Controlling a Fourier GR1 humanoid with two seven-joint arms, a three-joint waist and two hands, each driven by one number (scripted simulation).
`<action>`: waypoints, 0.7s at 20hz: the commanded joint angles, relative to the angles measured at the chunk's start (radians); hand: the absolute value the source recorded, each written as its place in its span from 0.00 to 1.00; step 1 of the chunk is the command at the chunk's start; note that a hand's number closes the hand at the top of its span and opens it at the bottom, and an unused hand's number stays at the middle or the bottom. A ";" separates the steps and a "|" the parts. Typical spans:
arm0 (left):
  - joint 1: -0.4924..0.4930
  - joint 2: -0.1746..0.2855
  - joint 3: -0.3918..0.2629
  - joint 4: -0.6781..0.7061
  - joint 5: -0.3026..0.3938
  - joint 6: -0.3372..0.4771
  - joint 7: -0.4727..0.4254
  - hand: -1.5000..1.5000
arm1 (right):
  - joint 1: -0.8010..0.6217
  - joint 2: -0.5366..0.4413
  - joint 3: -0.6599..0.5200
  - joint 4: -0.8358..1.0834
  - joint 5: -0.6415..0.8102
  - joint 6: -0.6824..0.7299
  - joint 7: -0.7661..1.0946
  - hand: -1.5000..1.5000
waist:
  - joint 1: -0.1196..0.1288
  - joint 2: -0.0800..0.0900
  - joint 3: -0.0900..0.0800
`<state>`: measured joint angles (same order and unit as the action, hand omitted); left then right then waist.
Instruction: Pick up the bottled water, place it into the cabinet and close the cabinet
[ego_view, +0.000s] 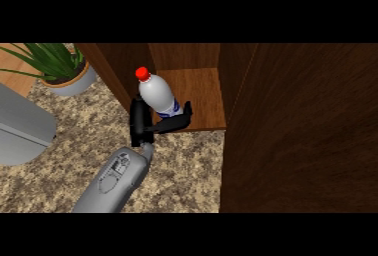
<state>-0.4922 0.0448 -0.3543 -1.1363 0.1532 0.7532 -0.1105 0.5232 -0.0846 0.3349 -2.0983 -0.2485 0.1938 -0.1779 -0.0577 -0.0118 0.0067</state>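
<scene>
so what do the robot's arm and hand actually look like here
Only one arm shows. Its forearm is a smooth grey rounded shell with a lighter panel outlined on top, narrowing to a thin grey wrist. The left hand is all black, with slim blocky fingers and a thumb. No cables or lettering visible.

Way into the cabinet is narrow: side wall on the L, big dark door blocking the whole R, so approach is only from the front over the tabletop. Shelf has bare wood R & back, but front-L is taken by the bottle w/ the left robot hand wrapped round it. Plant pot & grey appliance crowd the tabletop's far L.
</scene>
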 joint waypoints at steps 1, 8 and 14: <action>-0.255 0.045 0.062 0.215 -0.014 -0.088 0.019 1.00 | -0.004 -0.004 0.019 -0.024 -0.002 0.001 0.027 0.00 | -0.033 0.035 -0.008; -0.275 0.119 0.011 0.268 -0.092 -0.019 0.074 1.00 | -0.014 0.004 0.014 0.017 -0.002 0.005 0.002 0.00 | -0.043 0.039 -0.006; -0.326 0.134 0.025 0.385 -0.104 -0.003 0.041 0.00 | 0.007 -0.019 -0.009 0.024 -0.010 0.031 -0.037 0.00 | -0.047 0.041 -0.007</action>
<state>-0.6662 0.1121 -0.4076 -0.9229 0.0386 0.8298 -0.0673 0.5126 -0.0877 0.3365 -2.0751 -0.2456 0.2040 -0.1940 -0.0876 0.0086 0.0049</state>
